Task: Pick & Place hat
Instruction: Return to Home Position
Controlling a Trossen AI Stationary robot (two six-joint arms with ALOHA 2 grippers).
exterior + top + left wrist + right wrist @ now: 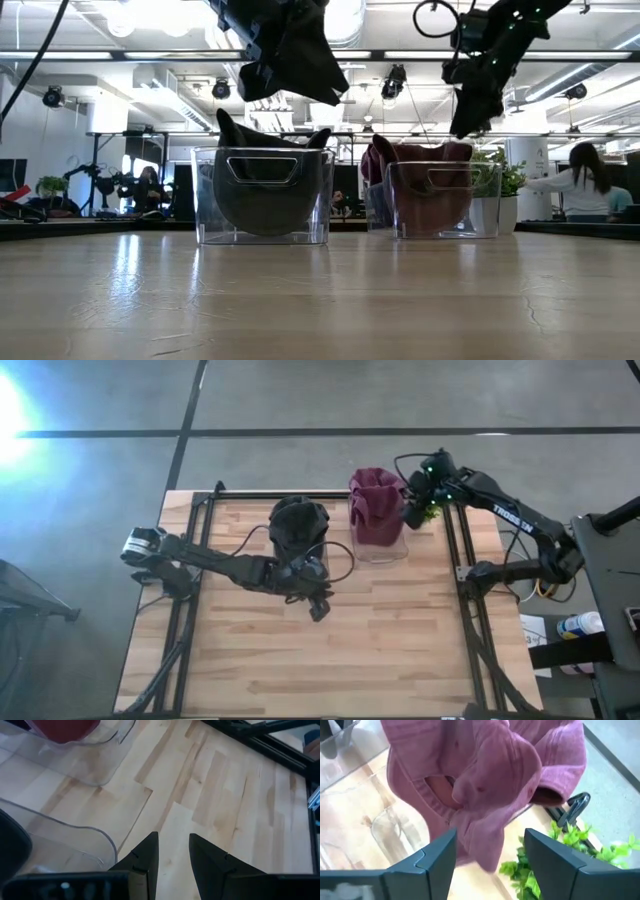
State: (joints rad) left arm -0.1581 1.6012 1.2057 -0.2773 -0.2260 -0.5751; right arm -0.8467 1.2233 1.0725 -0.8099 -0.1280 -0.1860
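A maroon hat (375, 505) sits crumpled in a clear bin (380, 552) at the table's far right, its top sticking above the rim (425, 165). A black hat (300, 525) fills a second clear bin (262, 235) to its left. My right gripper (490, 834) hovers open just above and to the right of the maroon hat (485, 775), pointing down at it. My left gripper (172, 837) is open over bare wood nearer the table's middle (318, 605), in front of the black hat's bin, with nothing between its fingers.
A small green plant (560, 855) stands right of the maroon hat's bin, close under my right gripper. Black frame rails (455, 540) run along the table's sides and far edge. Bare wood (330, 660) spreads over the near half of the table.
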